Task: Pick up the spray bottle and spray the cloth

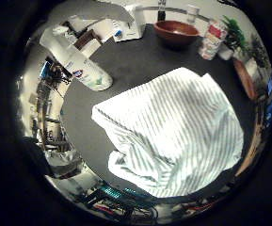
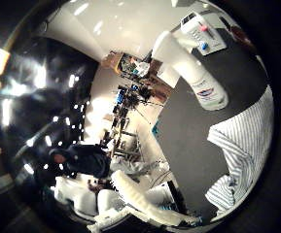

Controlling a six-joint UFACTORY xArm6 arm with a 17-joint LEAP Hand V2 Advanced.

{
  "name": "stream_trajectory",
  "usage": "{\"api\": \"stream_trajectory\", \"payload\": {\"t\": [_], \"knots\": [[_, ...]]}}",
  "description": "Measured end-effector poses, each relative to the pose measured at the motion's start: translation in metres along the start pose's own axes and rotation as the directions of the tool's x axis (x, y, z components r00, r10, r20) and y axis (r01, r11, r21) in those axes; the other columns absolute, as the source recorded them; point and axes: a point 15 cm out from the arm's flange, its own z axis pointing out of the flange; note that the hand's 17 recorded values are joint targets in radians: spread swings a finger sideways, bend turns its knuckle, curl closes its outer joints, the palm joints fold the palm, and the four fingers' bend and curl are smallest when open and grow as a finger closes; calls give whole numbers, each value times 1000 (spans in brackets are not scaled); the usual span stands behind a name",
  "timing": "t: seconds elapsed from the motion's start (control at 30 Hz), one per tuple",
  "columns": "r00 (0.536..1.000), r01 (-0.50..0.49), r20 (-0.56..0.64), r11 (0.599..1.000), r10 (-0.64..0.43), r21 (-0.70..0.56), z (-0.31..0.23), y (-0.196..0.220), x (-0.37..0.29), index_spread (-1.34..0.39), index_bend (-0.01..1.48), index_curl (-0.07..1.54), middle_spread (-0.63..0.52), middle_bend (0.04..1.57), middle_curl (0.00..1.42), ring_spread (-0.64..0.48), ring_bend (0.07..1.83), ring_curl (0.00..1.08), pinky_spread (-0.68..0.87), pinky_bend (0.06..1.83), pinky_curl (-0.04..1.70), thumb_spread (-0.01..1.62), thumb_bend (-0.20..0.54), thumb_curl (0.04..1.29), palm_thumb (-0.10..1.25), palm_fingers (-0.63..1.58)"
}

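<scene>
A white spray bottle stands upright on the dark round table, near its edge. Beside it lies a white cloth with thin grey stripes, rumpled and spread over much of the table. My hand hangs above the table, away from both. Only white parts of it show at the edge of the thumb side view, stretched out with nothing in them. The bottle and a corner of the cloth also show there.
At the table's far side are a brown bowl, a red and white canister and a green plant. A white box with a red and a blue button lies behind the bottle. Room clutter surrounds the table.
</scene>
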Motion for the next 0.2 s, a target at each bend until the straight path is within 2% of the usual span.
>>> {"api": "stream_trajectory", "payload": {"t": [0.2], "knots": [[991,-43,-121,994,54,96,-70,-14,20,-183,180,331,205,179,292,353,330,225,646,913,199,947,-30,332,310,64]]}}
